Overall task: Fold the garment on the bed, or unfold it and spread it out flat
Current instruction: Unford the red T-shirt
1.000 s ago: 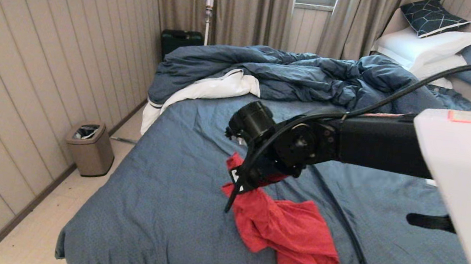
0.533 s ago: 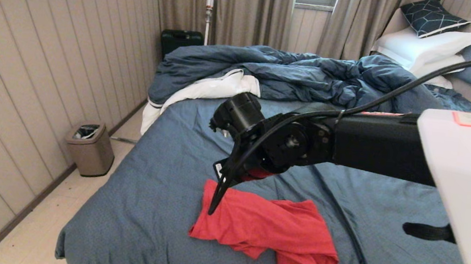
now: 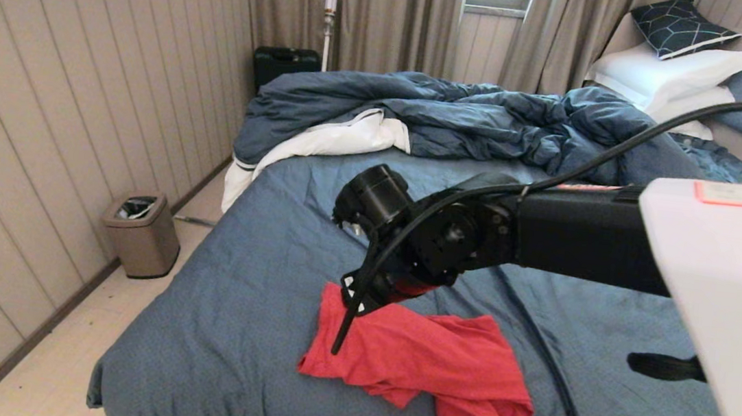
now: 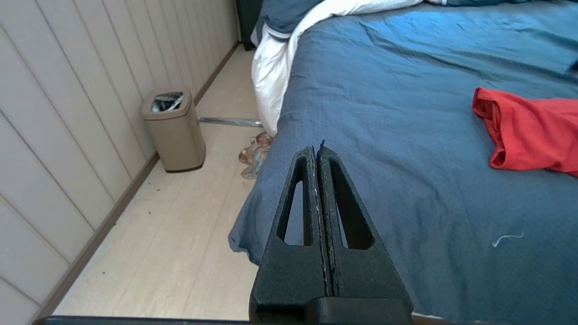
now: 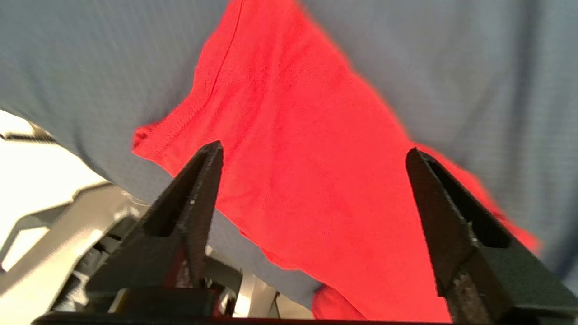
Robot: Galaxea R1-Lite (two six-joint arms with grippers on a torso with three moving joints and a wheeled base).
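Note:
The garment (image 3: 437,363), a red T-shirt, lies crumpled on the blue-grey sheet of the bed (image 3: 250,305), near its front edge; its chest print is hidden. My right gripper (image 3: 352,309) hangs just above the shirt's far left corner. In the right wrist view the right gripper (image 5: 314,148) is open, its fingers wide apart over the red cloth (image 5: 289,135) and holding nothing. My left gripper (image 4: 316,151) is shut and empty, parked over the bed's near left corner (image 4: 384,90). The shirt (image 4: 533,131) lies well off to its side.
A rumpled dark blue duvet (image 3: 463,118) with white lining fills the far side of the bed, with white pillows (image 3: 668,74) by the headboard. A beige bin (image 3: 141,233) stands on the floor by the panelled wall. The bed's left edge drops to the floor.
A second ago the right gripper held the shirt's edge raised. It carried that edge to the left, let it fall flat, and now hangs slightly lower over it, open.

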